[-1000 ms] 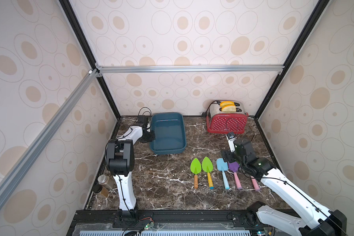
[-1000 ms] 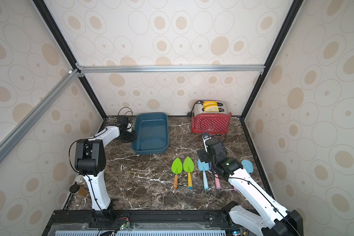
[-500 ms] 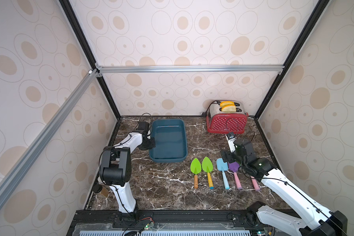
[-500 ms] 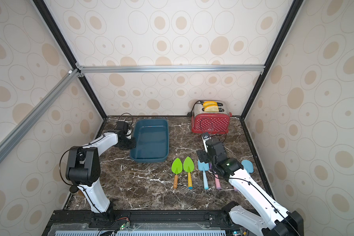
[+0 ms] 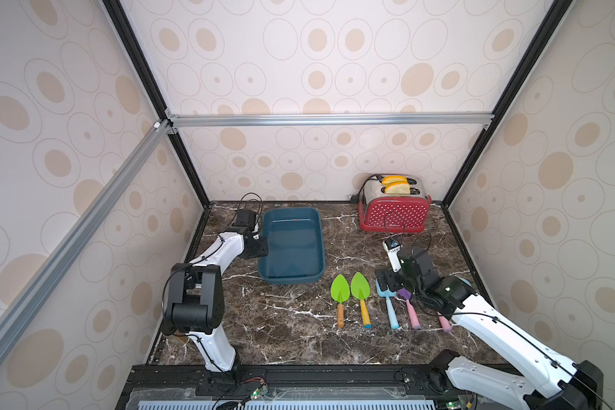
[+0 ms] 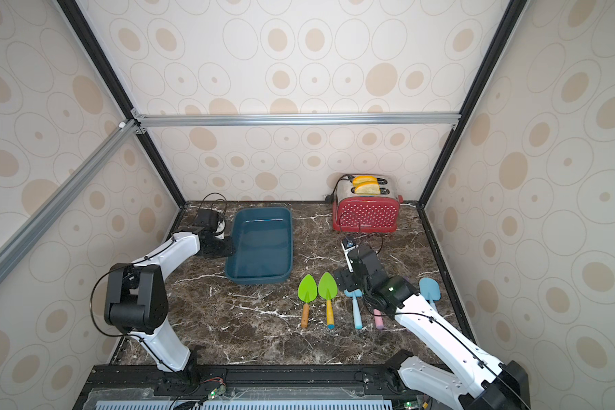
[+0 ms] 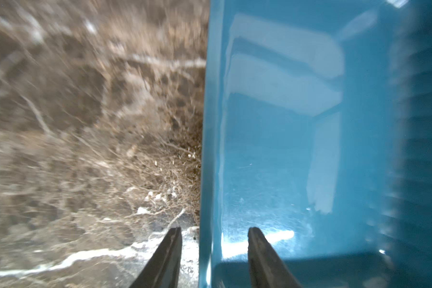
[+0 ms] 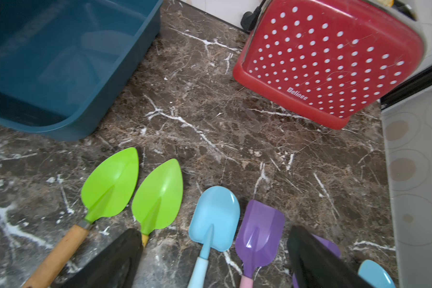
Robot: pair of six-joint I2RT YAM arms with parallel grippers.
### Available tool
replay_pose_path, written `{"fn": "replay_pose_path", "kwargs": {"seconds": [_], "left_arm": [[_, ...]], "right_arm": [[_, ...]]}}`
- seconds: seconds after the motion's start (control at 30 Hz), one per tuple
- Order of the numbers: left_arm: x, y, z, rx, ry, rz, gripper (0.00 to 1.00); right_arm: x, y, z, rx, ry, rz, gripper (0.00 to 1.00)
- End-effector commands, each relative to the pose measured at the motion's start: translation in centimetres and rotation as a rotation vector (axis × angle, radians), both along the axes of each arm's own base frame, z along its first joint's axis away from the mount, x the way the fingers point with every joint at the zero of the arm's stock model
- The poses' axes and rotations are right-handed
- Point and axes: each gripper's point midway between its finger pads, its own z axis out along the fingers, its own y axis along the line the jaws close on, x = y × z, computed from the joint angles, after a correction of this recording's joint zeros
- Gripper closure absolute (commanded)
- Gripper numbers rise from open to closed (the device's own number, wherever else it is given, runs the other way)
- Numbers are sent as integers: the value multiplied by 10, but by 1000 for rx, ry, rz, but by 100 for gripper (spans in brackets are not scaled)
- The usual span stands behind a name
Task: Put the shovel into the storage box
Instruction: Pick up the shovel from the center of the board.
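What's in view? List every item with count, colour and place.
box: 1, teal, back left, empty
toaster: 1, red with white dots, back right
toast: 2, yellow, in toaster
green shovels: 2, green, front centre
blue shovels: 2, light blue, right of green
purple shovels: 2, purple, between the blue ones
table: 1, dark marble, under all
left claw: 1, black, open, astride box's left rim
right claw: 1, black, open, over blue and purple shovels

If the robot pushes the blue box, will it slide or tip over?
Probably slide: the blue box is wide, shallow and sits flat on the smooth marble table. It looks empty, so likely light. Its glossy wall may be slippery for the left gripper straddling it.
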Motion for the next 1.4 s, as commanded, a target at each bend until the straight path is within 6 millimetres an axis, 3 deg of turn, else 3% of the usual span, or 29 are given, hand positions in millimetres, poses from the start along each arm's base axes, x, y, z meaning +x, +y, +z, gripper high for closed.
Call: {"fn": "replay_pose_path", "kwargs": {"seconds": [0.0, 0.07, 0.2, 0.3, 0.4, 0.83, 1.37], "left_arm": [[3, 4, 57, 14, -132, 22, 47], [-4, 6, 73, 9, -181, 39, 45], [-18, 0, 99, -38, -290, 45, 41], [-28, -1, 109, -42, -334, 48, 39], [-32, -3, 111, -54, -351, 47, 39], [-34, -20, 114, -101, -370, 7, 37], [-37, -21, 113, -93, -378, -3, 36]], "right_arm": [[-18, 16, 6, 51, 44, -19, 5], [-30, 32, -5, 35, 96, -4, 9], [-57, 71, -46, -32, 218, 27, 13], [-74, 102, -73, -55, 268, 78, 16], [-81, 118, -91, -70, 306, 74, 17], [-94, 132, -139, -55, 429, 63, 22], [-98, 121, -183, -132, 490, -4, 26]]}}
